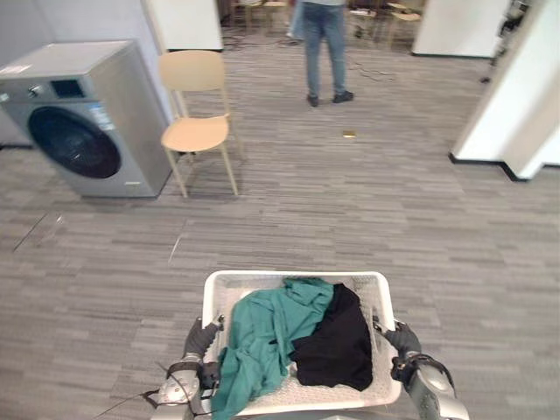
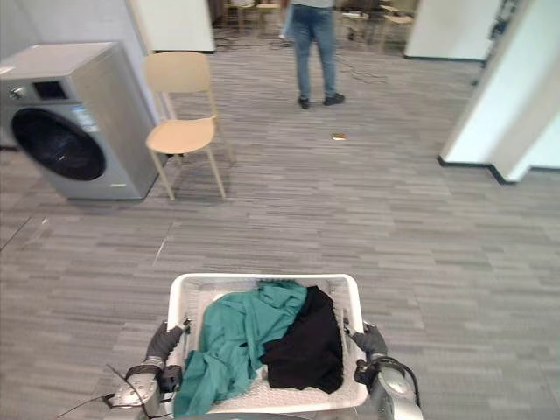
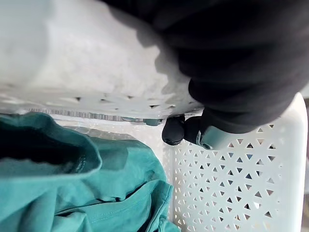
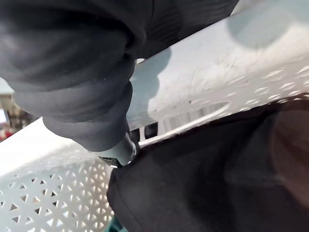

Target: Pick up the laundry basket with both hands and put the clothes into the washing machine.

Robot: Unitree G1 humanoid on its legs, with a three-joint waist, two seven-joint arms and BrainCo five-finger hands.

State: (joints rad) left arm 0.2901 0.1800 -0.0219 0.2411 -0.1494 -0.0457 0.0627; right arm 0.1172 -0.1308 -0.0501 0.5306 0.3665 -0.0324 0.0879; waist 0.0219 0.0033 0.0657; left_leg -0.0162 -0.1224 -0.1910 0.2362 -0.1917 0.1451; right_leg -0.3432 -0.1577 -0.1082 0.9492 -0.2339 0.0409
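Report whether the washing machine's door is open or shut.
Shut: on the washing machine, the round dark door lies flush in the front panel, not swung out.

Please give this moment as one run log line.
left hand: shut on laundry basket | right hand: same | clothes: inside | washing machine: ahead left, closed
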